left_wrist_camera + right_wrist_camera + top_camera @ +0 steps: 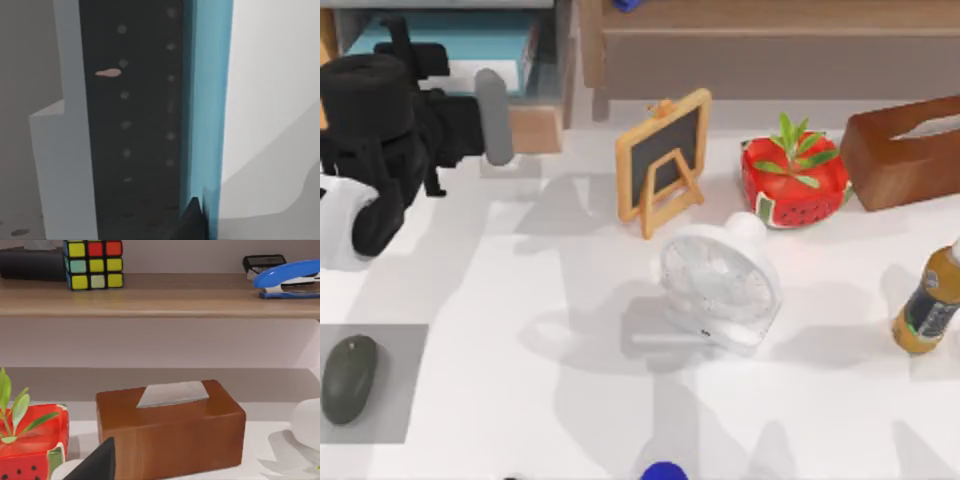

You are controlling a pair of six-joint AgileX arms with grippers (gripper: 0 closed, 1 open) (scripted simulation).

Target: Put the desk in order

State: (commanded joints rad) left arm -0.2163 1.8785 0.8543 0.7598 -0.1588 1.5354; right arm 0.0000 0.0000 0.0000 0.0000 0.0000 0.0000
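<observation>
The desk [520,410] is a broad white tabletop. My left gripper [480,122] hovers over its back left corner, shut on a thin book [496,105] seen edge-on as a grey bar. Close up, the book [135,125] has a dark dotted face and a blue edge, with one black fingertip [192,220] against it. Just behind it, several books [450,45] lie in a wooden holder. Of my right gripper, one black fingertip [97,462] shows, facing a brown tissue box [170,427].
A small chalkboard easel [665,160], a white fan [720,285], a red watermelon planter [792,180], the tissue box [905,150] and a bottle [930,305] stand on the desk. A mouse [348,378] rests on a grey pad. The shelf [160,295] carries a colour cube [93,264] and a blue stapler [287,277].
</observation>
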